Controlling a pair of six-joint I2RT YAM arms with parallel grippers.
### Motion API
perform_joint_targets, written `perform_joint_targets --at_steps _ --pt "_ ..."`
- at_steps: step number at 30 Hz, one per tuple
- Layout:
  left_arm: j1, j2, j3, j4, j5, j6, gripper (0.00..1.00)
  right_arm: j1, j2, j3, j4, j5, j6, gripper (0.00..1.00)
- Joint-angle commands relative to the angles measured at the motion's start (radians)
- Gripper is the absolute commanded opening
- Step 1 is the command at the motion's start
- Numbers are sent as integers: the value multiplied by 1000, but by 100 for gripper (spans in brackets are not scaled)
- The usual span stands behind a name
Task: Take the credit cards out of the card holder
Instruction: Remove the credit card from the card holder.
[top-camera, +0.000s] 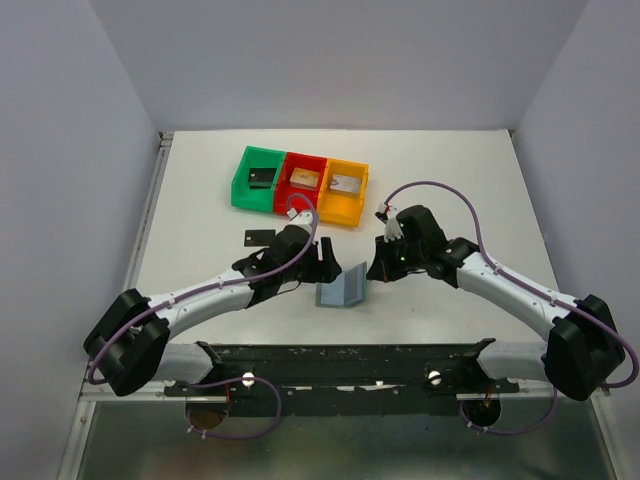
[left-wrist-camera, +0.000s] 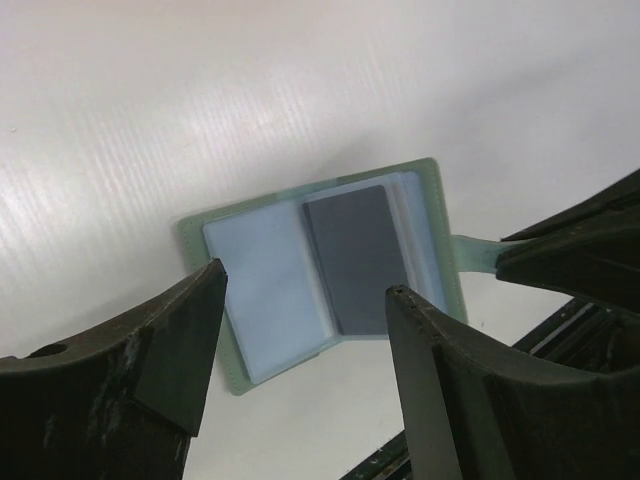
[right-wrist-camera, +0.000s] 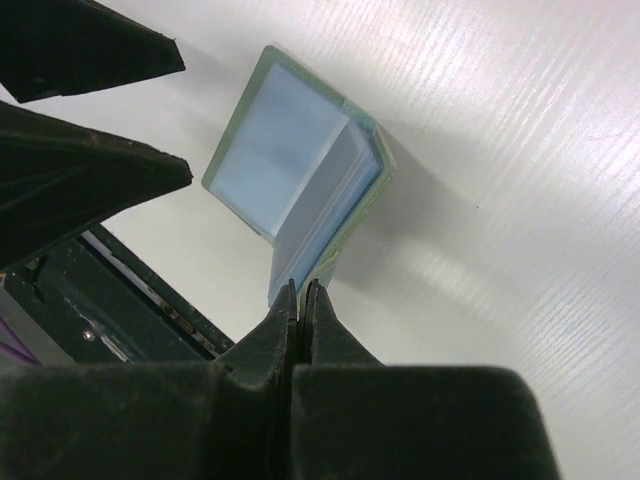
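The soft grey-green card holder (left-wrist-camera: 260, 290), with glossy pale blue pockets inside, stands half open on the ribbed white tabletop (left-wrist-camera: 150, 100). The left jaws hang spread wide above it, a flat dark credit card (left-wrist-camera: 355, 255) showing between them. The right jaws are pinched tight on its thin tab, whose end is hidden inside them.
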Motion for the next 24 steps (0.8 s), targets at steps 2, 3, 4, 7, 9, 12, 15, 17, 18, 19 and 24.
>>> perform_joint_targets --at_steps 2,3,4,7,9,12,15,17,18,19,24 --pt "-1 25 0 153 162 29 76 -5 -11 17 -2 -16 -16 0" --pt "-6 49 11 165 196 31 76 -5 -9 19 -4 -19 -16 0" --pt "-14 72 25 167 221 35 76 -5 -8 20 -4 -19 -16 0" --pt "-50 140 63 156 242 52 75 -5 -6 25 -4 -21 -16 0" --pt "-69 174 80 145 230 55 75 -5 -5 25 -5 -22 -16 0" --pt "-81 205 94 127 220 58 75 -5 -5 23 -7 -21 -19 0" --pt "-83 208 92 122 201 57 74 -5 -6 25 -8 -21 -21 0" --pt "-83 202 94 110 184 57 74 -5 -5 26 -10 -19 -21 0" --pt "-84 197 92 104 172 57 74 -5 -5 26 -10 -19 -22 0" --pt "-83 192 91 101 163 57 74 -5 -2 26 -8 -19 -22 0" --pt "-75 131 51 121 120 44 74 -5 -5 26 -10 -19 -22 0"
